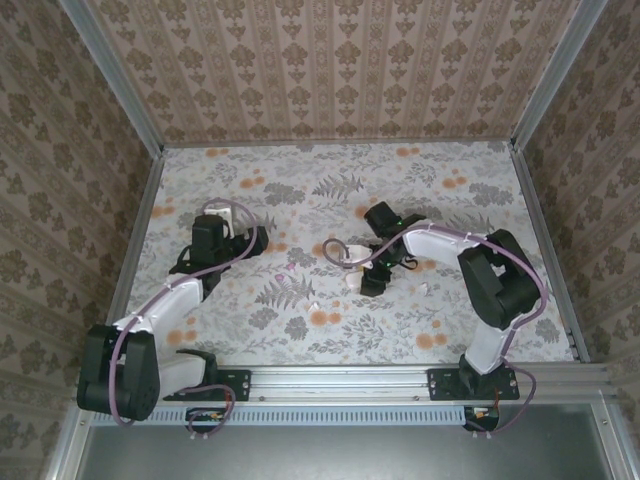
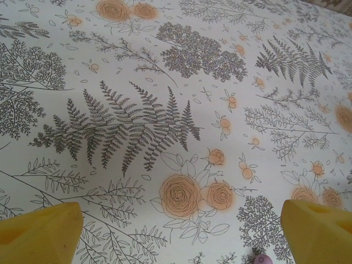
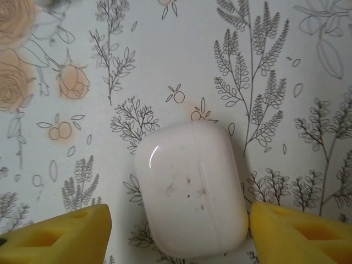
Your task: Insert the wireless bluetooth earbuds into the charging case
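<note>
The white rounded charging case (image 3: pixel 190 187) lies closed on the floral table, with faint dark smudges on its shell. My right gripper (image 3: pixel 179 231) is open, its yellow fingers (image 3: pixel 60 236) on either side of the case without touching it. From above, the case (image 1: pixel 350 274) shows just left of that gripper (image 1: pixel 366 278). Two tiny whitish earbuds (image 1: pixel 312 303) (image 1: pixel 425 290) and two pinkish ones (image 1: pixel 290 268) lie loose on the table. My left gripper (image 2: pixel 181 234) is open over bare cloth, and a small pinkish piece (image 2: pixel 263 259) is cut off by the bottom edge. From above, the left gripper (image 1: pixel 240 245) sits at mid-left.
Patterned walls with metal corner posts (image 1: pixel 110 80) close in the table on three sides. The right arm's elbow (image 1: pixel 500 275) rises over the right half. A metal rail (image 1: pixel 340 378) with both arm bases runs along the near edge.
</note>
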